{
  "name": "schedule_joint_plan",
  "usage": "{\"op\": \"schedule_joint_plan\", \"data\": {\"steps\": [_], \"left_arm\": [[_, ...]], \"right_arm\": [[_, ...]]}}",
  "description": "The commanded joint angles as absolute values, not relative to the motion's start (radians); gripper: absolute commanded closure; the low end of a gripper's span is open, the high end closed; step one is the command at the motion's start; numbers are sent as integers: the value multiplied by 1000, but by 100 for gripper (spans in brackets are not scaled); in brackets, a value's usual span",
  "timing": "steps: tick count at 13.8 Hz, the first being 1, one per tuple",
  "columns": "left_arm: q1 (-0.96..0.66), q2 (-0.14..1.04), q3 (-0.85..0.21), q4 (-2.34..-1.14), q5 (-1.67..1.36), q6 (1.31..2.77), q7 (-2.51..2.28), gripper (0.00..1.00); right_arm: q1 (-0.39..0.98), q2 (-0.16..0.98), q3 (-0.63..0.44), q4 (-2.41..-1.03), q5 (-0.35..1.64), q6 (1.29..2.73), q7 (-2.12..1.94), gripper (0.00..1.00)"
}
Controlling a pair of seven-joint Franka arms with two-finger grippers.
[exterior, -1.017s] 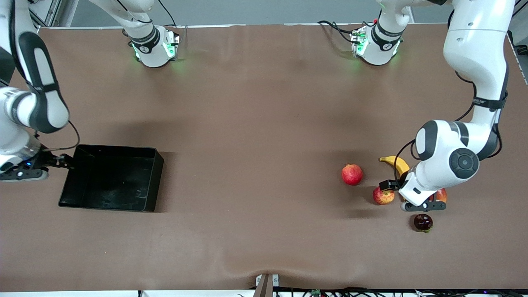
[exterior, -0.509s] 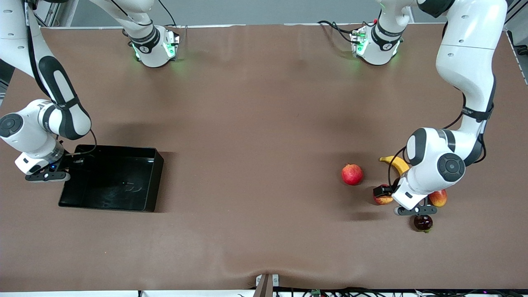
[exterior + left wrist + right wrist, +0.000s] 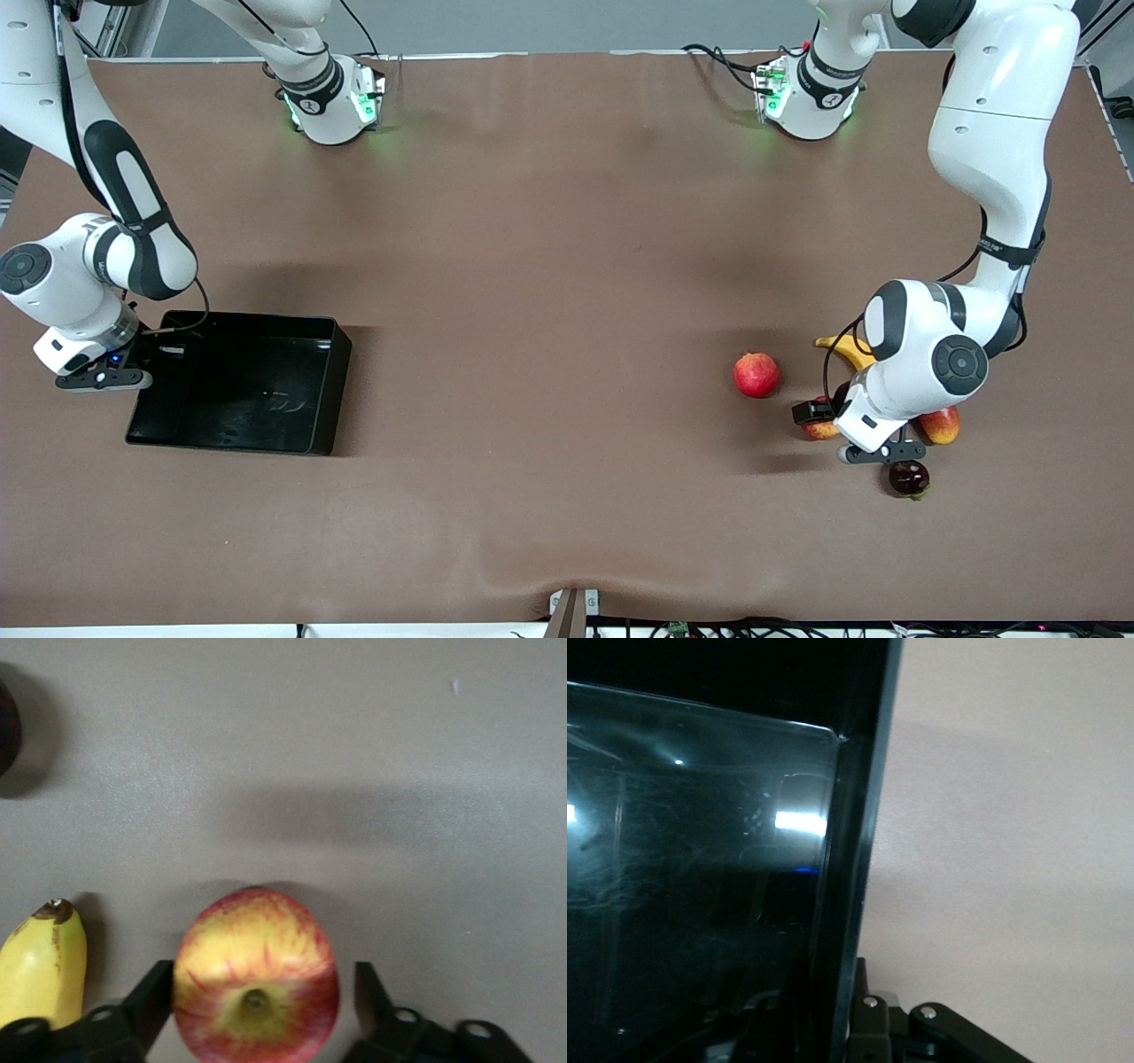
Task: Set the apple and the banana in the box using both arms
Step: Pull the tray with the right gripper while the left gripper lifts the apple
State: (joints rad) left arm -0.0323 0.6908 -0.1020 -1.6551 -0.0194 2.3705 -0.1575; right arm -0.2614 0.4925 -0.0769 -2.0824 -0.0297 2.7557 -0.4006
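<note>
Left end effector (image 3: 255,1010) straddles the apple (image 3: 255,988), fingers unclosed, to lift; right end effector (image 3: 833,1014) is closing on the box (image 3: 849,859) wall, to steady it.

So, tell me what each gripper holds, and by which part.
Right gripper is still closing on one wall of the box: holds nothing yet. Left gripper straddles the apple, one side not yet touching: holds nothing.

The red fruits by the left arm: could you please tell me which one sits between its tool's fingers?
The apple, red streaked with yellow around a stem dimple. The evenly red round fruit and the mango lie apart from the tool.
</note>
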Motion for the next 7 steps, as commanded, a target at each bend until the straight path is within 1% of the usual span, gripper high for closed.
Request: {"op": "schedule_joint_plan", "data": {"steps": [1,2,3,6,7], "left_arm": [[-31,692,-100,-1649,-31,2362,-137,63],[-29,687,-100,-1649,-31,2355,-133,84],[-28,683,-97,-1648,-31,2341,-123,99],[-31,623,-94,-1643,-31,2261,-124,100],[-34,592,-94,-1641,-31,2220,-127,100]], "right_arm": [[-279,492,-67,-2114,-38,2773,-410,100],[-278,489,-67,-2112,-38,2772,-408,100],[-279,480,-67,-2111,-38,2769,-408,100],[-273,448,-61,-2094,-38,2744,-403,100],[-273,446,-60,-2074,-38,2705,-402,100]]}}
